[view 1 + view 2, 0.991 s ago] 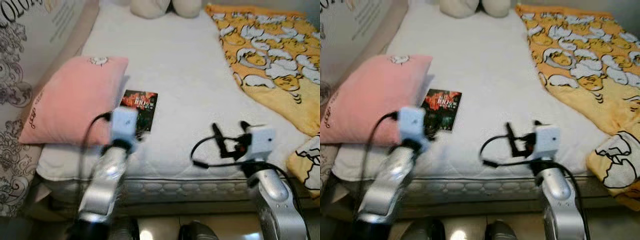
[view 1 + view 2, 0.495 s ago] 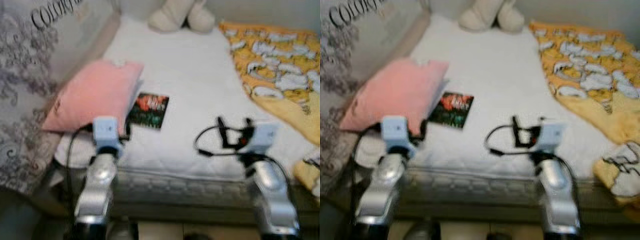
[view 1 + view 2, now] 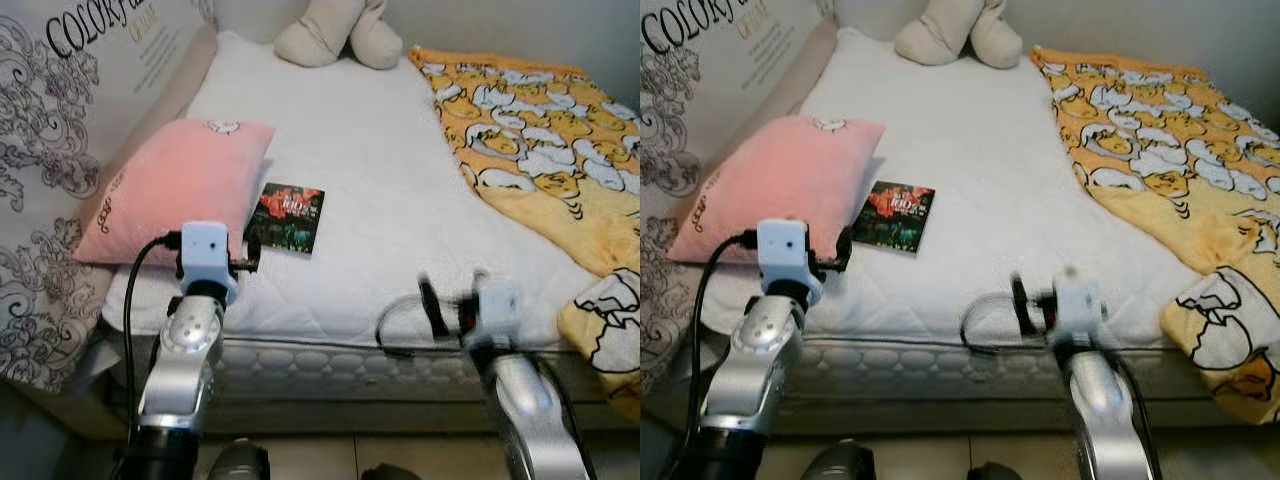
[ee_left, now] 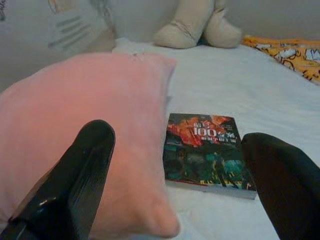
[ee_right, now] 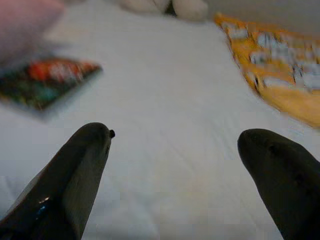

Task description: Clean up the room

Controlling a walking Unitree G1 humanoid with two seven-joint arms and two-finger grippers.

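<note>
A dark book [image 3: 288,215] with a red and green cover lies flat on the white mattress [image 3: 370,160], right beside a pink pillow [image 3: 175,185]. My left gripper [image 3: 243,265] hovers near the bed's front edge, just short of the pillow's corner and the book. In the left wrist view its fingers [image 4: 75,180] are open, with the book [image 4: 207,150] ahead between them. My right gripper [image 3: 447,303] is blurred, low over the mattress's front edge, open and holding nothing. The right wrist view has the book [image 5: 45,82] off to one side.
A yellow patterned blanket [image 3: 540,140] covers the bed's right side and hangs over the front corner. A beige plush toy [image 3: 335,35] sits at the far end. A printed panel [image 3: 60,120] runs along the left. My feet [image 3: 240,465] stand on the floor below.
The camera has pulled back and tilted, so more of the bed shows. Both arms have drawn back and down toward the bed's front edge; the left gripper no longer reaches over the book.
</note>
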